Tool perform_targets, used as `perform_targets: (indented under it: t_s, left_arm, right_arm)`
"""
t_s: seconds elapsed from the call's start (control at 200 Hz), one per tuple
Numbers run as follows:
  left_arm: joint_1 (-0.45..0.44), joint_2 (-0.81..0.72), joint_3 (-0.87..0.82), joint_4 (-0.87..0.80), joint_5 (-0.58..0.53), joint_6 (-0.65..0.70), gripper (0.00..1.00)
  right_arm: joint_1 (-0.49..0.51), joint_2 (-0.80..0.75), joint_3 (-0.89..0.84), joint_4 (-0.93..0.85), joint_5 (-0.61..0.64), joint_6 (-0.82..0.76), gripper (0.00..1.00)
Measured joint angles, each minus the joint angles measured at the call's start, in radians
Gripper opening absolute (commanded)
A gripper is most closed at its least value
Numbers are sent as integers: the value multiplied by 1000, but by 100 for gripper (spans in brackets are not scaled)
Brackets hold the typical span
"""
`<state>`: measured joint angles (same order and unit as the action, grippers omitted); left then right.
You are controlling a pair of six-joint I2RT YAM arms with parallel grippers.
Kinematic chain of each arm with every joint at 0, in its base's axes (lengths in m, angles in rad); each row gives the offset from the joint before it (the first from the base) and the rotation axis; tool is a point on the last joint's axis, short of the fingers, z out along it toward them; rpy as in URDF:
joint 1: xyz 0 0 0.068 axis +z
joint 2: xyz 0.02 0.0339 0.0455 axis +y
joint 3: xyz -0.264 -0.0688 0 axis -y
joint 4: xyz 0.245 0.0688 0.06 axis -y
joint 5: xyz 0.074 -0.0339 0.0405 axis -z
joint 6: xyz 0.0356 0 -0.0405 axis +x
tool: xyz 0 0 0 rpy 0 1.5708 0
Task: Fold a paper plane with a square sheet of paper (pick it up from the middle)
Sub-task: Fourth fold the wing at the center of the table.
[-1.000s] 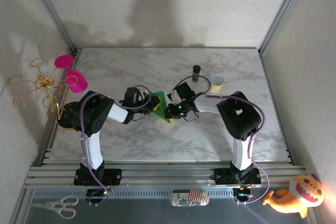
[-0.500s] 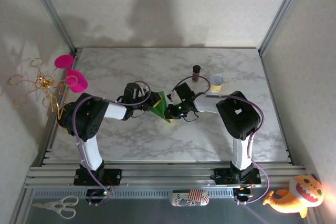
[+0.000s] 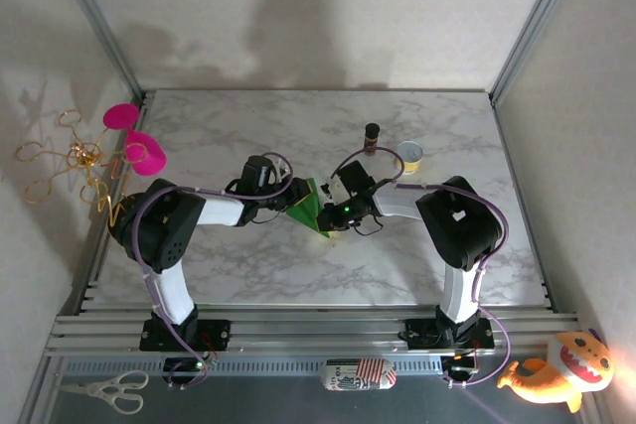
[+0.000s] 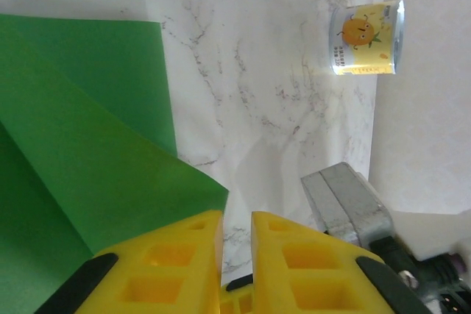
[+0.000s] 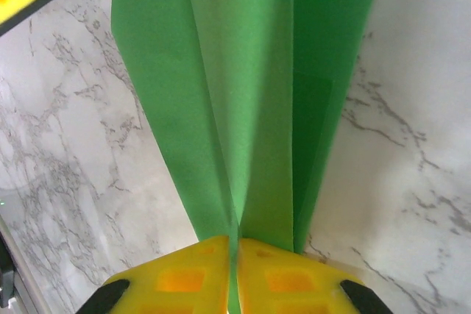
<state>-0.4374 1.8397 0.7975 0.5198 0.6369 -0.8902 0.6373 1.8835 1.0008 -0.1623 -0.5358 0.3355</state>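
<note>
Since a second back my left claw (image 3: 294, 201) has edged toward 3 o'clock, and the folded sheet of paper (image 3: 310, 208) has shifted with it. Its jaws stand a slit apart with nothing between them, the paper's edge just beside. My right claw (image 5: 234, 240) is clamped on the sheet's centre crease, mid-table (image 3: 298, 126). There is bare marble at 12 and 6, with the dark bottle (image 3: 372, 136) and yellow can (image 3: 409, 156) near at 2.
</note>
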Motion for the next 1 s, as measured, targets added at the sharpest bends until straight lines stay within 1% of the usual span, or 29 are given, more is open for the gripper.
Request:
perform_targets:
  t_s: [0.27,0.666,0.996]
  left_arm:
    - [0,79,17,-2,-1,0,17]
    - [0,91,30,-14,-34,2,17]
    - [0,94,40,-26,-34,8,18]
  right_arm:
    - [-3,-3,-3,-7,-6,-11,15]
    - [-5,-8,-14,-2,-7,-11,15]
    - [-5,-18,-35,24,-7,-11,15]
